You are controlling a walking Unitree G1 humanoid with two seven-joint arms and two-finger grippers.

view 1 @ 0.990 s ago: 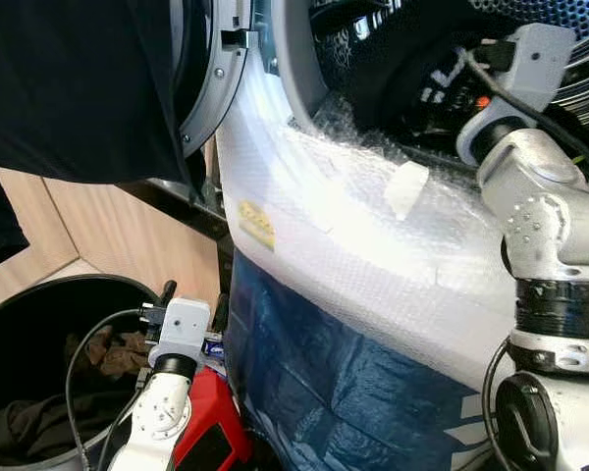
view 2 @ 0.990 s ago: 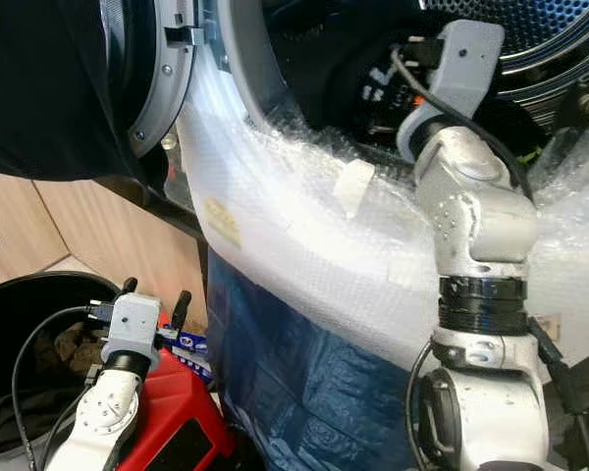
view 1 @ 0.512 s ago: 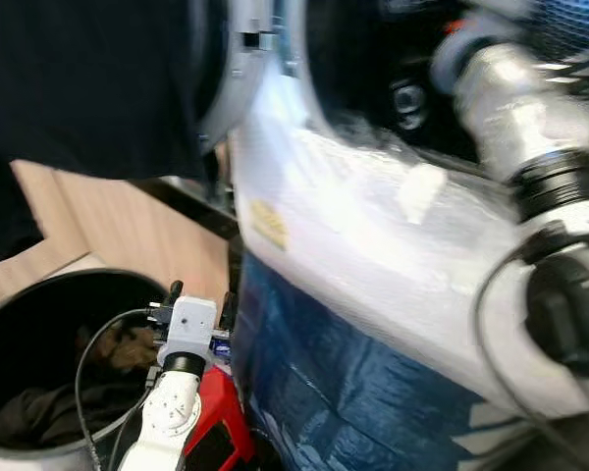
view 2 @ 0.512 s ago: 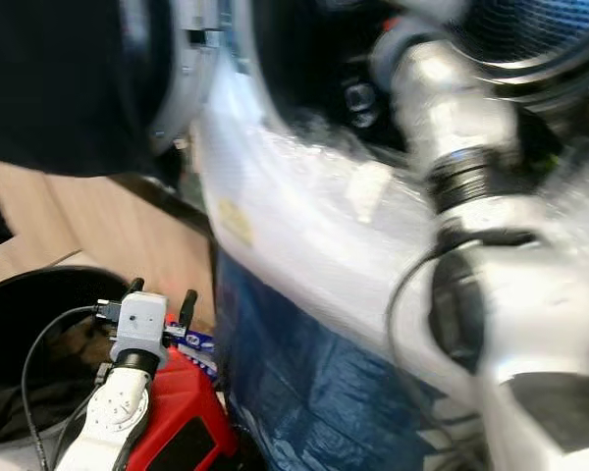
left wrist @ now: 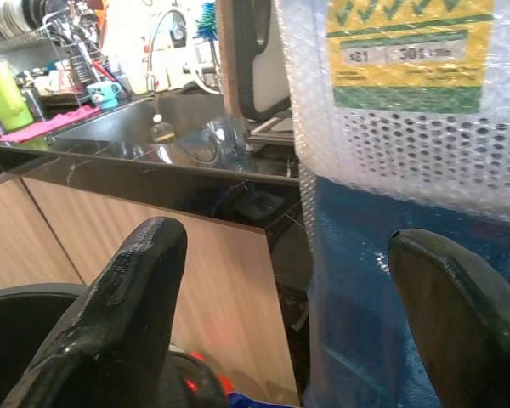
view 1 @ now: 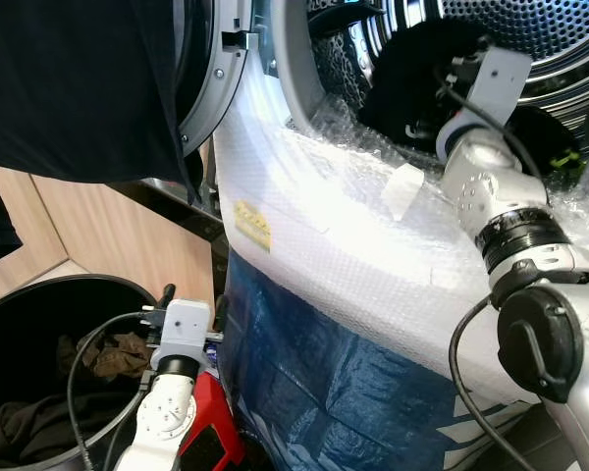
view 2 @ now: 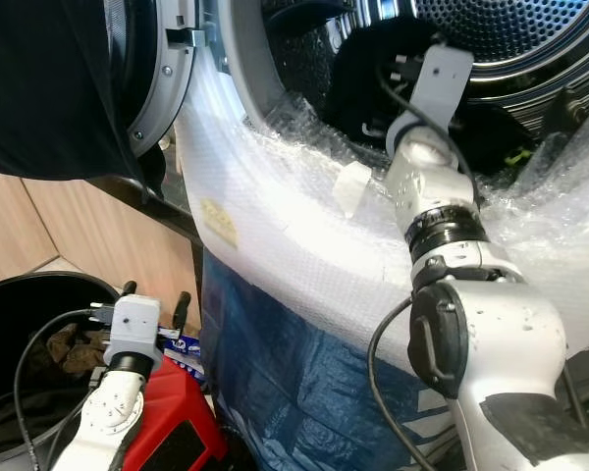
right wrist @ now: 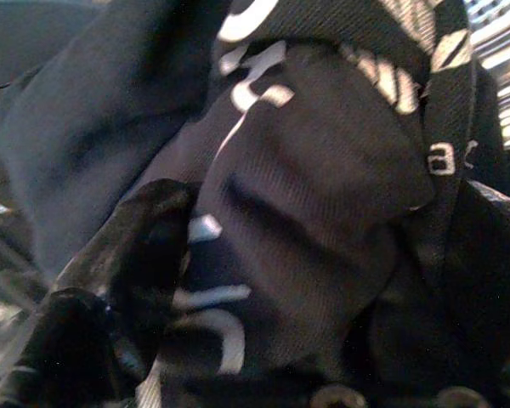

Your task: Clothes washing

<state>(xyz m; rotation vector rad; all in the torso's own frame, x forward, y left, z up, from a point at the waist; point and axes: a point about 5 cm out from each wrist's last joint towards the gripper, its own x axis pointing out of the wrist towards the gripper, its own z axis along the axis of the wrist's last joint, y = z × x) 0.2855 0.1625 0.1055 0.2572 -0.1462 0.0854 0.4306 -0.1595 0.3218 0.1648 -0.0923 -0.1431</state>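
The washing machine's drum (view 1: 550, 39) stands open, and a black garment with white lettering (view 1: 412, 69) lies at its mouth. My right arm (view 1: 491, 186) reaches over the padded rim into the drum. In the right wrist view my right gripper (right wrist: 263, 255) is shut on that garment (right wrist: 323, 170), with one black finger (right wrist: 144, 246) pressed into the cloth and the other hidden. My left gripper (view 1: 192, 299) hangs low beside a black basket (view 1: 20, 304) and stands open (left wrist: 285, 255), holding nothing. Dark and brown clothes (view 1: 108, 353) lie in the basket.
Bubble wrap (view 1: 353, 235) covers the machine's front, with blue plastic sheet (view 1: 314, 392) below it. The grey door (view 1: 216, 78) swings open to the left, and dark cloth (view 1: 69, 88) hangs in front of it. A red object (view 1: 211, 442) sits under my left arm. Wooden cabinets (view 1: 108, 235) stand behind.
My right arm has stretched further into the drum, its wrist now lower and deeper. The view blurred and shifted in between. The left arm has barely moved.
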